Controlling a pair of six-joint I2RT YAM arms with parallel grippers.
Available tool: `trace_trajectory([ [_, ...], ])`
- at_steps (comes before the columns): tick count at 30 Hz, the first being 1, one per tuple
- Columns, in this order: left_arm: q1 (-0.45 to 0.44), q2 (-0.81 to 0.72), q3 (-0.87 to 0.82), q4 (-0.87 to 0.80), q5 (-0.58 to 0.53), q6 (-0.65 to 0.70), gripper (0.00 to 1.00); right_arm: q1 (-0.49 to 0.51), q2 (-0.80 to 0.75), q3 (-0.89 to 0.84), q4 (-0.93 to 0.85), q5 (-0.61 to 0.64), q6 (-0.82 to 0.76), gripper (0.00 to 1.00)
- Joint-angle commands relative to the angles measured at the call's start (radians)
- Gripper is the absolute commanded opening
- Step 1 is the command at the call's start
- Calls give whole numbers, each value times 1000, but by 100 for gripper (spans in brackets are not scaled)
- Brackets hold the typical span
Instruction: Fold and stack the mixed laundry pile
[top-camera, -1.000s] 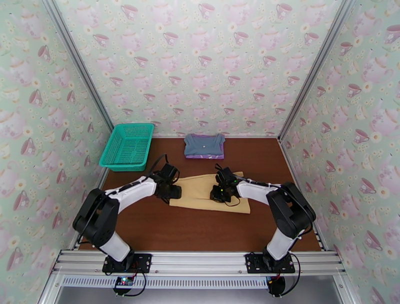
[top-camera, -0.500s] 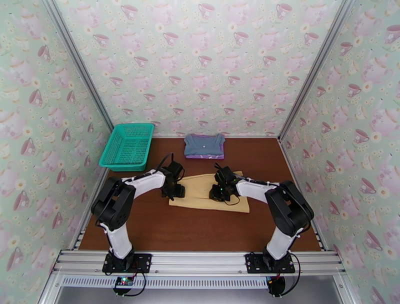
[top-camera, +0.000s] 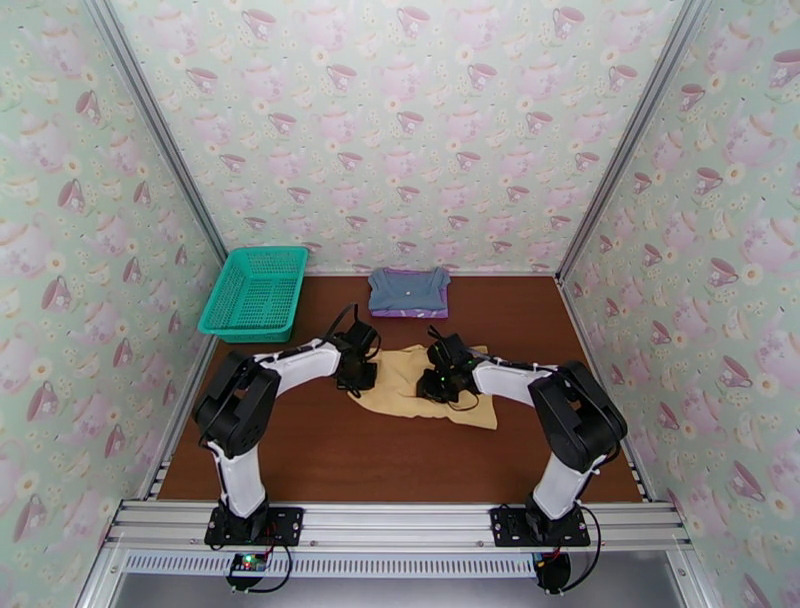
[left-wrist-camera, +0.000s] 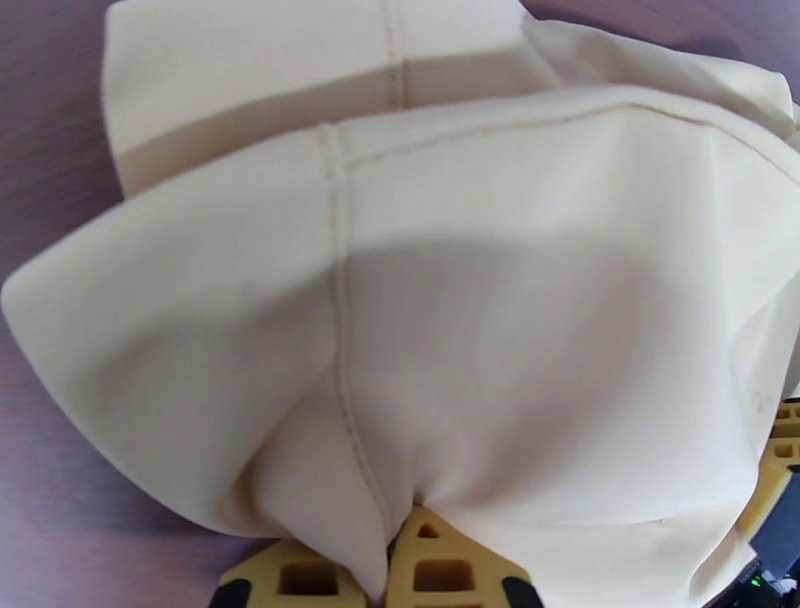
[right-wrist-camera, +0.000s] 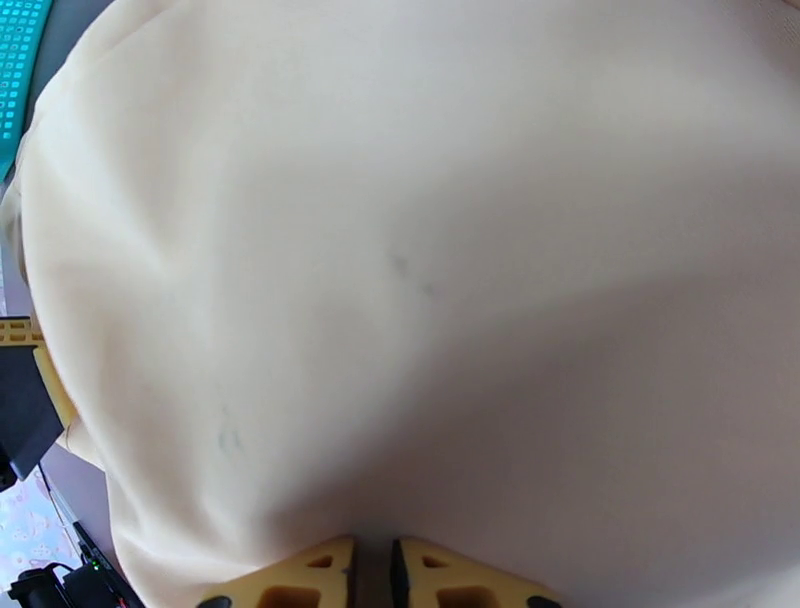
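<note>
From above, you see a brown table (top-camera: 400, 460) inside a booth papered with a teacup pattern, and your two arms reach in from the near edge. The mustard-yellow piece (top-camera: 425, 385) lies crumpled around the middle of the table, between the two wrists. Its left end is bunched and lifted, while its right end lies flat toward the near right.

The left gripper (top-camera: 358, 378) sits at the cloth's left edge. In the left wrist view the left gripper (left-wrist-camera: 385, 572) has its yellow fingertips pressed together on a fold of the mustard-yellow piece (left-wrist-camera: 450, 300). A stitched seam runs up from the pinch, and the cloth billows out above it over the dark tabletop.

The right gripper (top-camera: 440, 385) sits on the upper middle of the same cloth. In the right wrist view the right gripper (right-wrist-camera: 372, 575) has its yellow tips drawn almost together, with the mustard-yellow piece (right-wrist-camera: 400, 250) rising straight off them. It looks like a pinch on the cloth, though the exact contact is hidden at the frame's bottom edge.

At the far edge of the table, well apart from both grippers, the grey-blue piece (top-camera: 407, 288) lies folded on top of the purple T-shirt (top-camera: 408, 313), whose edge peeks out along the near side. The teal mesh basket (top-camera: 255, 290) sits in the far left corner.
</note>
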Motion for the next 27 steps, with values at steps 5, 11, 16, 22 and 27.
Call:
trace_trajectory([
  [5,67,-200,104,-238,-178,94,0,65,94,32,-37,22,54,21],
  [11,83,-247,167,-306,-125,163,0,127,179,162,-19,20,131,21],
  [16,50,-261,153,-320,-109,164,0,190,287,310,-17,25,192,22],
  [22,29,-260,206,-363,-124,184,0,212,343,414,-52,45,204,23],
  [27,28,-237,246,-396,-154,211,0,208,291,469,-157,80,123,26],
])
